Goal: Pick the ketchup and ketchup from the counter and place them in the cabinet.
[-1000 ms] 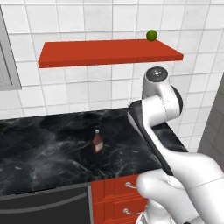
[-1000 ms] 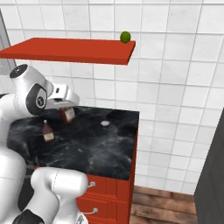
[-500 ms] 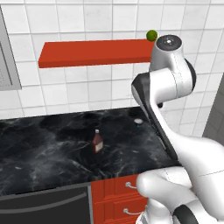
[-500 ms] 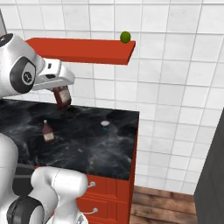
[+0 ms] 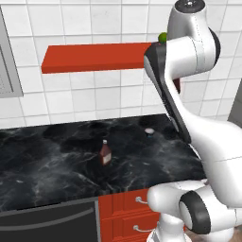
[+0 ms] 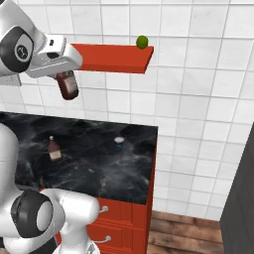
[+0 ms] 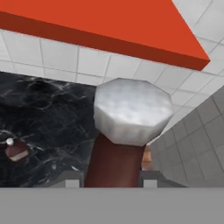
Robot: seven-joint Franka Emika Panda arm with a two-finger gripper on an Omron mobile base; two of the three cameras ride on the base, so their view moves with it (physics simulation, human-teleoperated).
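1. We hold one ketchup bottle in our gripper. The jaws are squeezed tight on it, spread about as wide as its body.
2. The bottle hangs in the air, just under the red shelf, well above the black counter.
3. In the hand view its pale cap sits in the middle, with the shelf at 12 o'clock.
4. We think we must go higher than the shelf edge before we move in.
5. The green ball sits at the shelf's end. We should keep away from it.
6. The other bottle waits on the counter. In the hand view it is at 9 o'clock.
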